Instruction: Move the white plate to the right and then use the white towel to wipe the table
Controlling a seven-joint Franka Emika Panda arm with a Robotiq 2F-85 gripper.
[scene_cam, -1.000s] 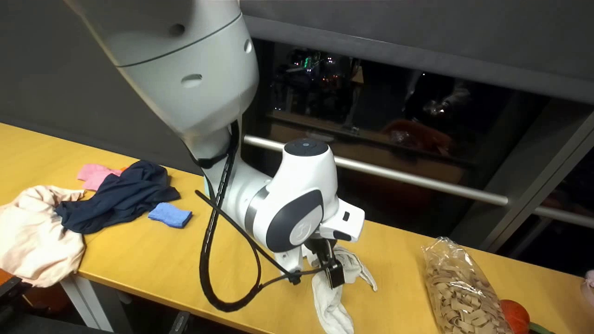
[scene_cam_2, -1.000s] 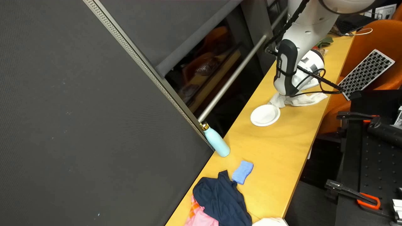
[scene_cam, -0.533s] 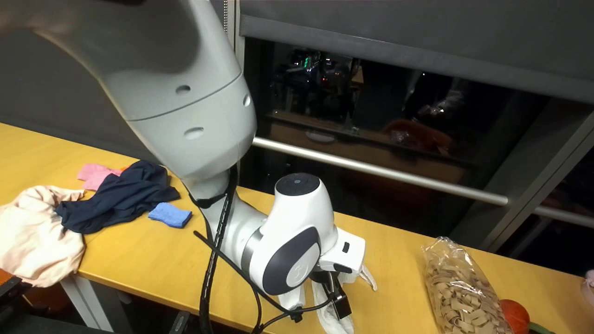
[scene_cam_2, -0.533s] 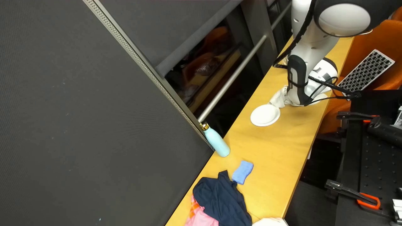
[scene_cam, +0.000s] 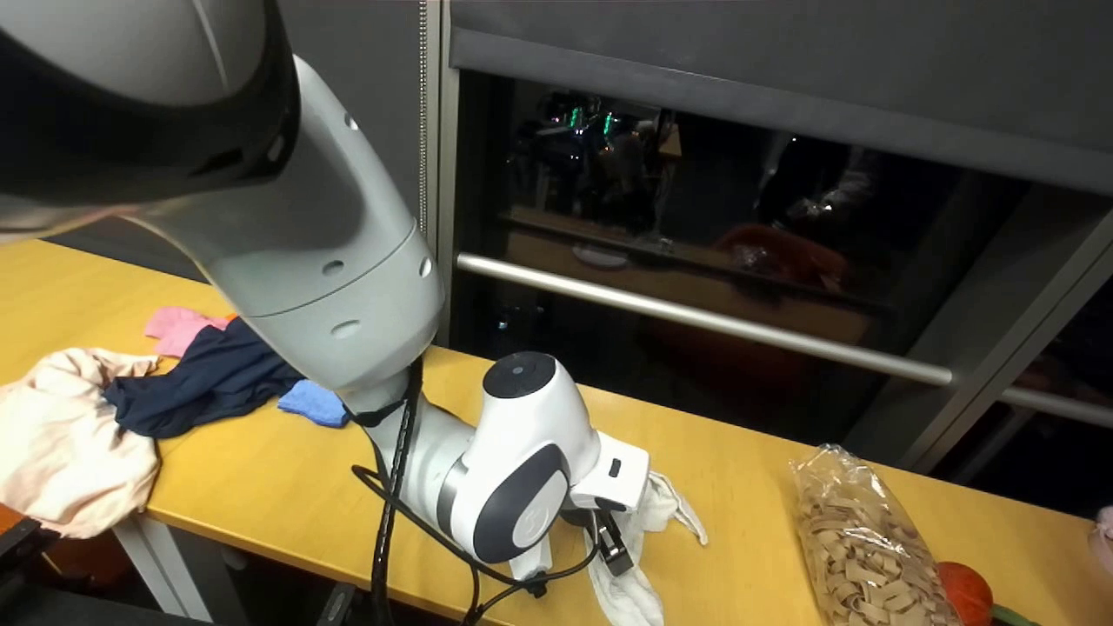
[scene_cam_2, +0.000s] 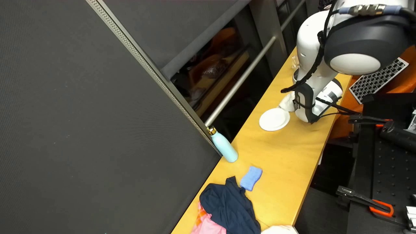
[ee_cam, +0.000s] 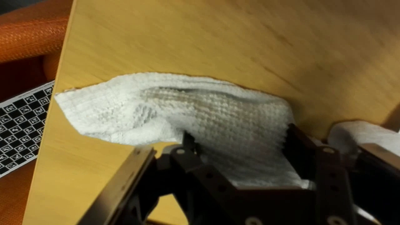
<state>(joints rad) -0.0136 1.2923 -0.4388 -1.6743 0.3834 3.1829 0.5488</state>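
White towel (ee_cam: 118, 112) lying left to right between parted jaws

Wrist view, left to right: patterned board (ee_cam: 23, 128) past the edge of the table (ee_cam: 72, 168). Then the towel's tapered end, pointing left at that edge. Long axis runs roughly left to right, sloping slightly down rightward into a broad textured fold. Gripper (ee_cam: 239, 137) enters from below, jaws well apart across this fold. Fingers (ee_cam: 297, 150) look to be at the cloth on both sides; whether they press on it, cannot tell. At far right, white cloth (ee_cam: 368, 132), cut by the frame; cannot tell if part of the towel.

In an exterior view, left to right: light-blue bottle (scene_cam_2: 224, 146), white plate (scene_cam_2: 274, 119) lying flat, then a bit of towel just beside its rim, contact unclear. Arm (scene_cam_2: 320, 71) hides the rest.

In an exterior view, left to right: navy cloth (scene_cam: 200, 382), arm, towel partly hidden by it. One towel tail runs down the picture; one corner points lower right.
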